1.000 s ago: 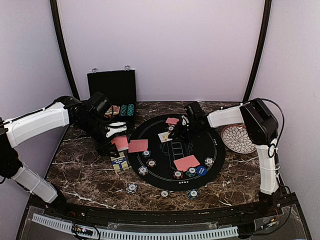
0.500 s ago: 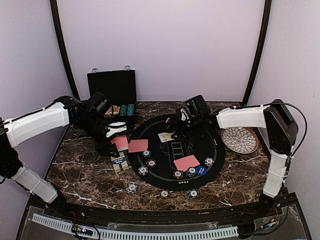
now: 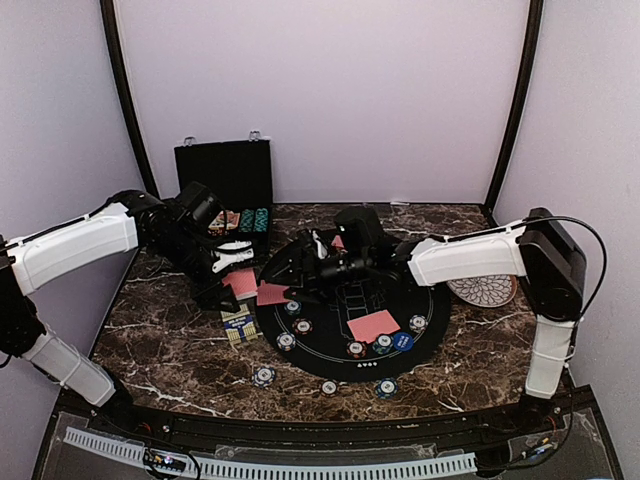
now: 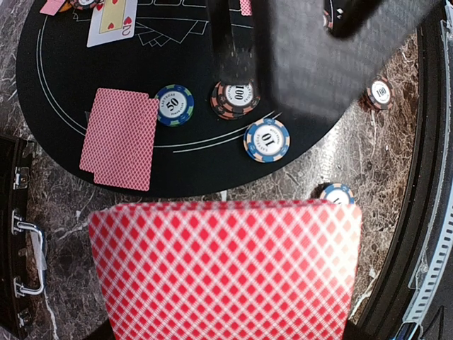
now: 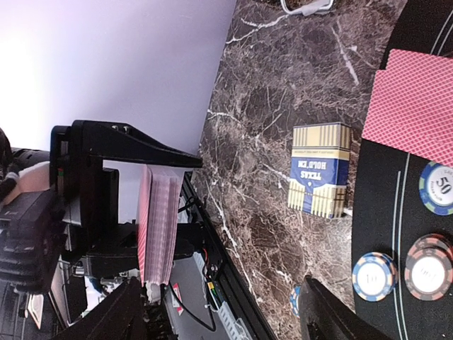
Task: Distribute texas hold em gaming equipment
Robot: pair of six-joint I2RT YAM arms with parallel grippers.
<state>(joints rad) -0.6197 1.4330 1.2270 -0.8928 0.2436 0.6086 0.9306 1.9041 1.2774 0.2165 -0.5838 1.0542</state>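
Plain pale purple walls [image 3: 330,90] stand behind a dark brown marble table [image 3: 170,340]. Two black poles [image 3: 126,95] lean in the upper corners.

Entry, right gripper [image 3: 287,272]: you are swinging it leftward across the black mat [image 3: 430,312], away from the far middle where it hung a second ago. It is now reaching the mat's left rim, just above the red-backed card [image 3: 270,295] and near the deck [image 3: 241,284] in the left gripper [image 3: 228,278]. Its jaws are spreading wider than before.

Entry, right forearm [image 3: 465,258]: it is stretching out over the mat's far half, hiding the face-up card [image 4: 110,21] from overhead and crossing the white patterned plate [image 3: 492,293].
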